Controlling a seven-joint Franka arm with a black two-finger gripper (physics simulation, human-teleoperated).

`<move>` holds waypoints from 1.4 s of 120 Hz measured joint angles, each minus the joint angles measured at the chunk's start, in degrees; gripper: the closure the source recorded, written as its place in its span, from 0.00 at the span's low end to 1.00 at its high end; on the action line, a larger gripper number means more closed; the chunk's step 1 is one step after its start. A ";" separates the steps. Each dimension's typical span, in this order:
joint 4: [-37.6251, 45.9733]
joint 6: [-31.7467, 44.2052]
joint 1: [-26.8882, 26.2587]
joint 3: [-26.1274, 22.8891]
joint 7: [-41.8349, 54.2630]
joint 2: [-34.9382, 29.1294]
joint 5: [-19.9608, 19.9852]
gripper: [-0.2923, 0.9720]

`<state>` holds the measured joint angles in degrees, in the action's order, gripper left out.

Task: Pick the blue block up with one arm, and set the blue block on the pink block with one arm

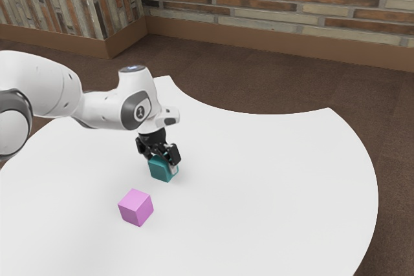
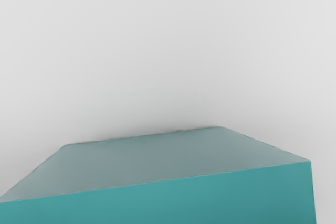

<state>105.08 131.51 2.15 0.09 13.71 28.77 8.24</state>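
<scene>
The blue block (image 1: 160,171), teal in shade, stands on the white table near its middle. My black gripper (image 1: 162,158) comes down over its top, one finger on each side touching it, so it is shut on the block. The block's base looks level with the tabletop. In the wrist view the blue block (image 2: 173,182) lies close under my hand. The pink block (image 1: 135,207) sits on the table, apart from the blue one, nearer the front and slightly toward the exterior view's left.
The round white table (image 1: 278,179) stretches wide toward the exterior view's right. Its edge curves behind the arm and along the right. Brown carpet and brick walls surround it.
</scene>
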 joint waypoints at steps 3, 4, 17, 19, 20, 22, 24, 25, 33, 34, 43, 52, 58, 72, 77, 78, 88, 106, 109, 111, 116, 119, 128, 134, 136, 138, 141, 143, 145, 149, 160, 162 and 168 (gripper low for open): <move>0.00 0.01 -0.01 0.00 0.09 0.07 0.10 0.24; 0.01 0.01 -0.02 0.00 0.13 0.09 0.13 0.24; 0.04 0.00 -0.02 0.00 0.47 -0.30 0.30 0.38; 0.05 0.00 0.00 0.00 0.51 -0.38 0.30 0.40; 0.05 0.00 0.01 0.00 0.53 -0.44 0.30 0.41; 0.05 0.01 0.04 0.02 0.56 -0.53 0.29 0.43; 0.05 0.01 0.07 0.03 0.58 -0.60 0.27 0.45; 0.06 0.01 0.09 0.04 0.60 -0.66 0.26 0.46; 0.48 0.03 0.17 0.07 0.61 -1.68 0.08 0.49; 0.63 0.03 0.17 0.08 0.60 -2.03 0.04 0.49; 4.75 0.00 0.07 0.09 0.39 -7.50 -0.27 0.50; 12.11 0.00 -0.52 0.11 -0.32 -15.57 -0.56 0.50; 17.33 -0.01 -1.16 0.01 -1.11 -20.80 -0.67 0.49; 25.82 -0.03 -1.86 -0.28 -3.11 -28.61 -0.71 0.48; 27.60 -0.03 -2.10 -0.32 -3.76 -30.18 -0.70 0.48; 27.83 -0.03 -2.16 -0.32 -3.89 -30.40 -0.70 0.48; 29.92 -0.05 -2.35 -0.34 -5.06 -32.05 -0.68 0.48; 31.26 -0.08 -1.17 -0.37 -6.74 -32.79 -0.55 0.47; 31.67 -0.08 -1.08 -0.40 -6.99 -33.05 -0.52 0.47; 31.98 -0.08 -1.07 -0.41 -7.16 -33.30 -0.50 0.47; 32.54 -0.10 -1.20 -0.42 -7.60 -33.76 -0.46 0.47; 32.72 -0.11 -1.32 -0.44 -7.85 -33.86 -0.44 0.47; 32.95 -0.13 -1.48 -0.74 -8.53 -33.77 -0.43 0.47; 33.00 -0.13 -1.55 -0.87 -8.94 -33.50 -0.44 0.47; 32.99 -0.13 -1.56 -0.90 -9.07 -33.43 -0.44 0.47; 33.00 -0.14 -1.56 -0.92 -9.19 -33.31 -0.44 0.47; 33.00 -0.14 -1.56 -0.93 -9.37 -33.04 -0.46 0.47; 32.98 -0.14 -1.55 -0.94 -9.48 -32.84 -0.47 0.47; 32.96 -0.14 -1.53 -0.95 -9.58 -32.65 -0.49 0.47; 32.90 -0.14 -1.50 -0.96 -9.78 -32.39 -0.52 0.47; 32.79 -0.11 -1.44 -0.96 -10.25 -31.88 -0.59 0.47; 32.78 -0.11 -1.43 -0.96 -10.32 -31.82 -0.62 0.47; 32.71 -0.10 -1.40 -0.96 -10.42 -31.70 -0.92 0.47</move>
<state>137.79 131.41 0.74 -0.87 3.29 -2.93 7.32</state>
